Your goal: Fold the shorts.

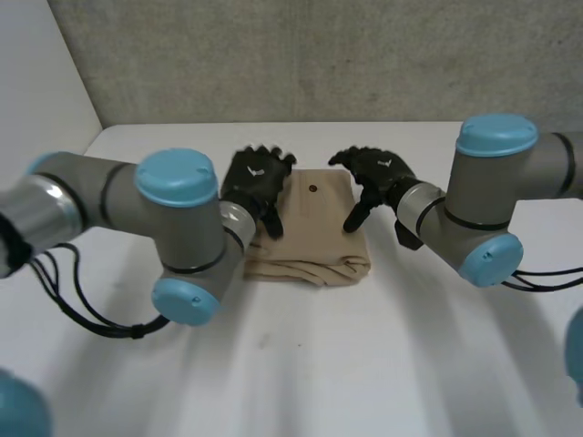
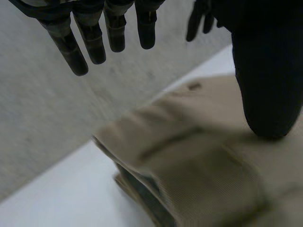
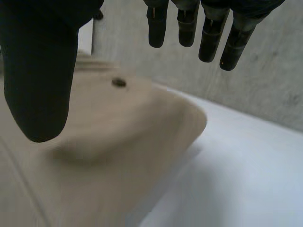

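The tan shorts lie folded into a thick square on the white table, a dark button near their far edge. My left hand hovers over the fold's left edge, fingers straight, thumb above the cloth. Over the right edge my right hand stands open, thumb pointing down toward the fabric, fingers straight and clear of it. Neither hand holds cloth.
A grey wall runs behind the table's far edge, close past the shorts. Both arms angle in from the sides, elbows over the near half of the table.
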